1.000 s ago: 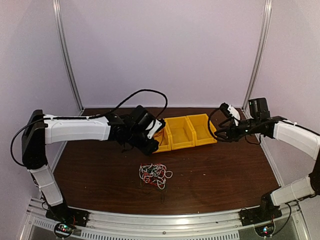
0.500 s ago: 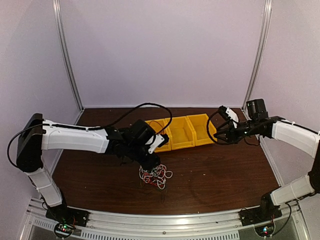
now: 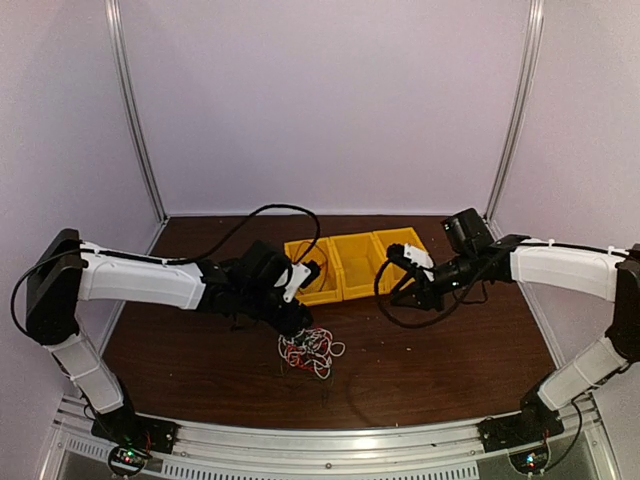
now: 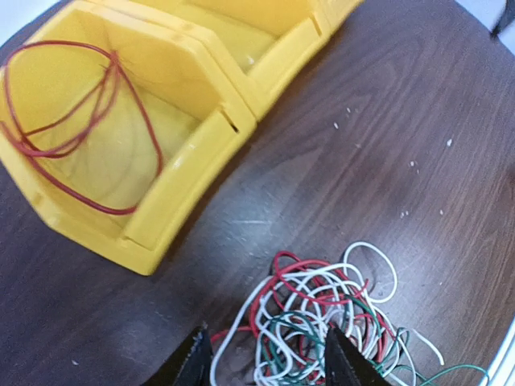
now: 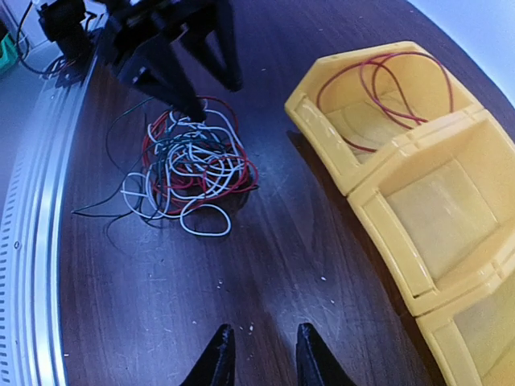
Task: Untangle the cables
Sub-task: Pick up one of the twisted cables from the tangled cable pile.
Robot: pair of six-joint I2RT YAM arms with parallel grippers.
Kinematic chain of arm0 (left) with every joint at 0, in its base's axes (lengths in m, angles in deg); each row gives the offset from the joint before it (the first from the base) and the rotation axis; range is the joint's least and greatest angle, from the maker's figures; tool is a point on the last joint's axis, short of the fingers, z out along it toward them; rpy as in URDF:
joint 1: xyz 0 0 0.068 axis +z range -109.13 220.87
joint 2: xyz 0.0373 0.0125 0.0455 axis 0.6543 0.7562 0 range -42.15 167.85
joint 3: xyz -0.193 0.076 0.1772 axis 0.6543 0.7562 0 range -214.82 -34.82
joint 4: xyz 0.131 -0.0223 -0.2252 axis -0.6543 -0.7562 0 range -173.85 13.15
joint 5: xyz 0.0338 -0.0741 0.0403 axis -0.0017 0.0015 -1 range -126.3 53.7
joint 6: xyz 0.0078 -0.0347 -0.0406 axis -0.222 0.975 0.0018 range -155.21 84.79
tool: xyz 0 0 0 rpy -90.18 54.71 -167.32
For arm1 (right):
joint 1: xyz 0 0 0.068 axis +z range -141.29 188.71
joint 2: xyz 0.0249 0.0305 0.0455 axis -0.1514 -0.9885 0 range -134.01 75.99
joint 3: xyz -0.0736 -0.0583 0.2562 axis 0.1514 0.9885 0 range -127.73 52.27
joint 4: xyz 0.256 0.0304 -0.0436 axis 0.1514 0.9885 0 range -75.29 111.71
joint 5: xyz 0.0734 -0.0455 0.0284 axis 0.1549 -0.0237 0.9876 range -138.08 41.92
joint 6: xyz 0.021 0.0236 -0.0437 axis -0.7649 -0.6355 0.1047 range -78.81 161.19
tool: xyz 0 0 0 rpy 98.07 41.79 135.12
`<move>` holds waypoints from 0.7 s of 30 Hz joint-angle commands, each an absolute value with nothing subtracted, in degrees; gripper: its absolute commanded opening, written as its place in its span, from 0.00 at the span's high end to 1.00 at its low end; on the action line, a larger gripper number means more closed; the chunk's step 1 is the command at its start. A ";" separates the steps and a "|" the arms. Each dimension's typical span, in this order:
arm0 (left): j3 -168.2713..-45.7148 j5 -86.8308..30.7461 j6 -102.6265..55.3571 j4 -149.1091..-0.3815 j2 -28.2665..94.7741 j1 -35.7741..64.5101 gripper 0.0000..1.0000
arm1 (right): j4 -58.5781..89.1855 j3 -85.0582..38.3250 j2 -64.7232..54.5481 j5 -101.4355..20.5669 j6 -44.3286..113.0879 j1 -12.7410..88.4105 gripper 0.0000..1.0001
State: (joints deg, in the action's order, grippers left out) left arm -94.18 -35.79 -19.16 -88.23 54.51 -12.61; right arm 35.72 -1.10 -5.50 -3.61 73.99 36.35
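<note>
The cables [image 3: 312,350] lie in a tangled clump of red, white and green wires on the brown table, with thin dark strands trailing off it. In the left wrist view the clump [image 4: 322,314] sits right at my left gripper [image 4: 265,346], which is open, its fingers straddling the clump's near edge and holding nothing. From above, that left gripper [image 3: 300,320] hovers at the clump's upper left. My right gripper [image 5: 261,342] stands open with a narrow gap over bare table, well apart from the clump [image 5: 193,161]. One red cable [image 4: 72,137] lies coiled in the leftmost yellow bin.
A row of three yellow bins [image 3: 360,265] stands behind the clump; the middle and right ones look empty in the right wrist view. My right gripper [image 3: 395,262] hangs just in front of them. A metal rail [image 5: 32,241] runs along the near table edge.
My left gripper has come down a little toward the clump. The right arm has swung left toward the middle of the table, and its jaws have narrowed.
</note>
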 commanded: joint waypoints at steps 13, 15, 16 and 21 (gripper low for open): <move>-104.34 -34.69 -14.60 -87.51 44.47 4.28 0.46 | 39.98 -17.80 -26.28 -7.98 74.86 51.74 0.78; -103.63 -35.48 -14.92 -86.22 44.41 5.65 0.46 | 39.69 -18.69 -28.14 -8.56 74.81 52.53 0.79; -102.19 -34.49 -14.34 -84.63 44.09 7.04 0.47 | 39.80 -19.19 -28.89 -8.87 74.66 53.11 0.79; -93.51 -18.00 -6.27 -75.33 42.02 18.54 0.48 | 40.30 -21.18 -31.96 -9.94 74.01 55.21 0.79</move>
